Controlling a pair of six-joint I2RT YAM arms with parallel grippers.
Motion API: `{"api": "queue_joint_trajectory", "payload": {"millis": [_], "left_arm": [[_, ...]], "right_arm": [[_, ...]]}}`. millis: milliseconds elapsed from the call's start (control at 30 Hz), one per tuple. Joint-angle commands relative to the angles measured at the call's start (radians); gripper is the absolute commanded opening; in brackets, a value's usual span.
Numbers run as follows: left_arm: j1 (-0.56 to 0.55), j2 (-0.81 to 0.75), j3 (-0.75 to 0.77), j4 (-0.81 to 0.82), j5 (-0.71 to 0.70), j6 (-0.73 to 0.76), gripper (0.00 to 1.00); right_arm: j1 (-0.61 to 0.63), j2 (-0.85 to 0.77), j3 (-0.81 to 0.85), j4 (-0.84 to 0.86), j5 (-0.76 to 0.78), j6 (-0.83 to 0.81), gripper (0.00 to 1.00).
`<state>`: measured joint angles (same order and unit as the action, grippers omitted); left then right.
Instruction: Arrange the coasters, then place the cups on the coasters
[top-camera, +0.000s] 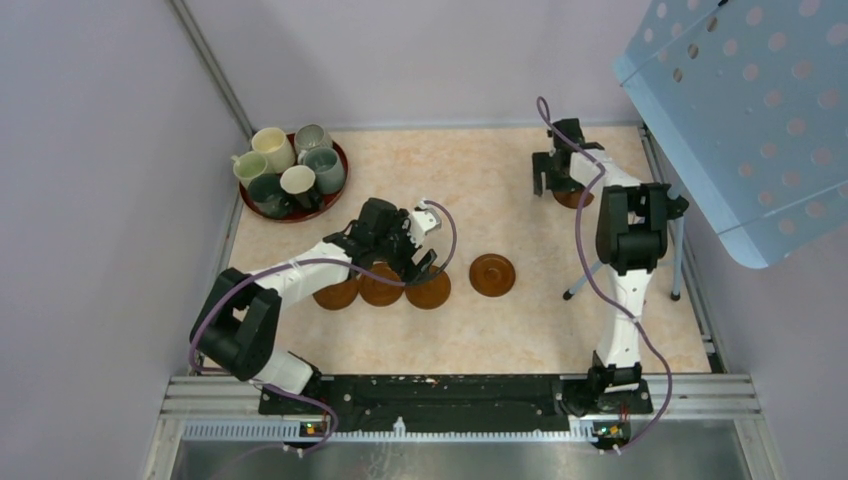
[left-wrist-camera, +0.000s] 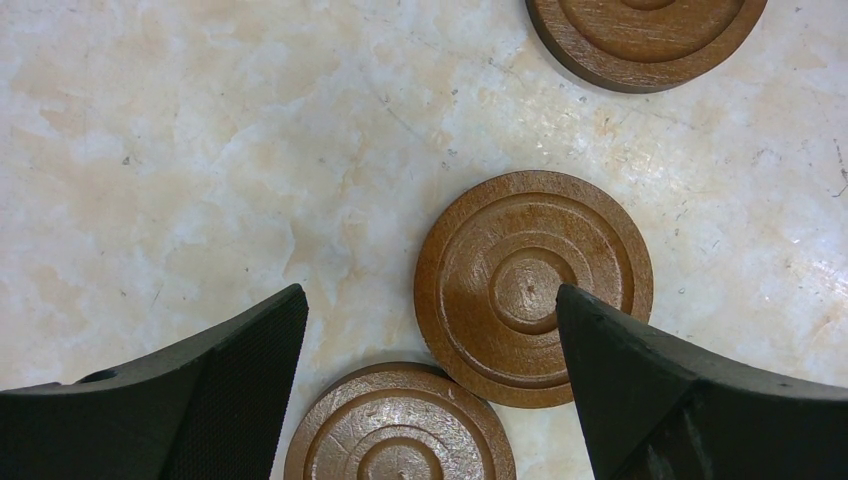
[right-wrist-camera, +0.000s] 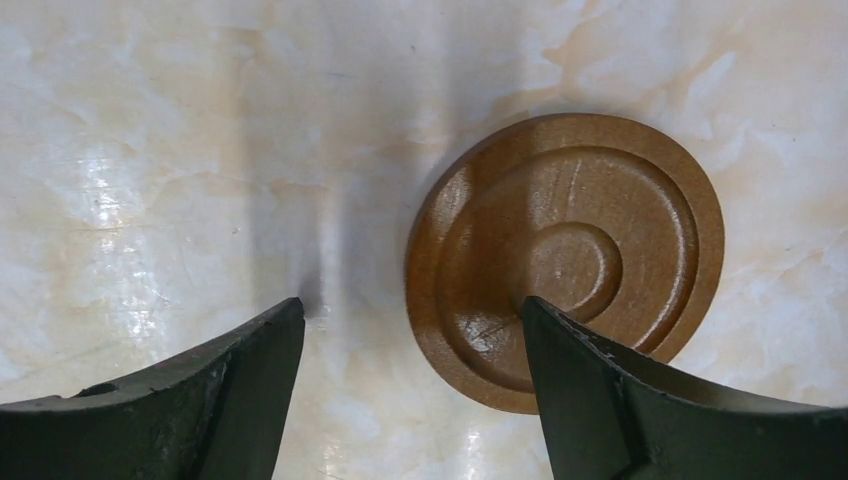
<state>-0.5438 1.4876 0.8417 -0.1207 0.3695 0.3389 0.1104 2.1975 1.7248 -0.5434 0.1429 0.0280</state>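
Left gripper (left-wrist-camera: 430, 300) spread wide, empty. Middle coaster (left-wrist-camera: 533, 285) flat, grooved face up, partly under one fingertip; near coaster (left-wrist-camera: 400, 425) between fingers. Right gripper (right-wrist-camera: 412, 305) parted, grasping nothing; lone coaster (right-wrist-camera: 565, 255) flat beneath one finger. Discs round, no long axis.

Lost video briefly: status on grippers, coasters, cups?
Left gripper, right gripper: jaws open, empty. Round brown wooden coasters flat on table. Ceramic mugs on dark red round tray. Path clear.

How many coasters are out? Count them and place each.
5 coasters: three in a row at the left arm, one mid-table, one under the right jaws. More may be hidden.
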Motion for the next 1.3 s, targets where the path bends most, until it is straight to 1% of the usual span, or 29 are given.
{"api": "queue_joint_trajectory", "payload": {"millis": [0, 133, 333, 400, 533, 733, 900, 1033, 1267], "left_arm": [[0.000, -0.030, 0.011, 0.036, 0.015, -0.016, 0.99], [0.000, -0.026, 0.012, 0.031, 0.016, -0.015, 0.99], [0.000, -0.038, 0.013, 0.022, 0.004, -0.008, 0.99], [0.000, -0.044, 0.010, 0.021, 0.003, -0.008, 0.99], [0.000, -0.049, 0.005, 0.017, 0.002, -0.006, 0.99], [0.000, -0.043, -0.005, 0.016, 0.034, -0.007, 0.99], [-0.012, -0.024, -0.001, 0.063, 0.077, -0.028, 0.99], [-0.068, 0.026, 0.036, 0.128, 0.041, -0.037, 0.99], [-0.181, 0.224, 0.166, 0.235, -0.078, -0.070, 0.97]], "right_arm": [[-0.027, 0.026, 0.061, -0.021, -0.027, 0.039, 0.80], [-0.034, 0.045, 0.070, -0.063, -0.071, 0.038, 0.78], [-0.032, 0.005, -0.019, -0.099, -0.213, 0.005, 0.68], [-0.029, -0.017, -0.061, -0.113, -0.241, -0.014, 0.63], [-0.021, -0.098, -0.181, -0.110, -0.290, -0.068, 0.58], [0.026, -0.211, -0.368, -0.106, -0.324, -0.157, 0.55], [0.069, -0.282, -0.503, -0.099, -0.351, -0.220, 0.51], [0.079, -0.305, -0.556, -0.098, -0.379, -0.232, 0.48], [0.079, -0.324, -0.578, -0.098, -0.424, -0.235, 0.41]]}}
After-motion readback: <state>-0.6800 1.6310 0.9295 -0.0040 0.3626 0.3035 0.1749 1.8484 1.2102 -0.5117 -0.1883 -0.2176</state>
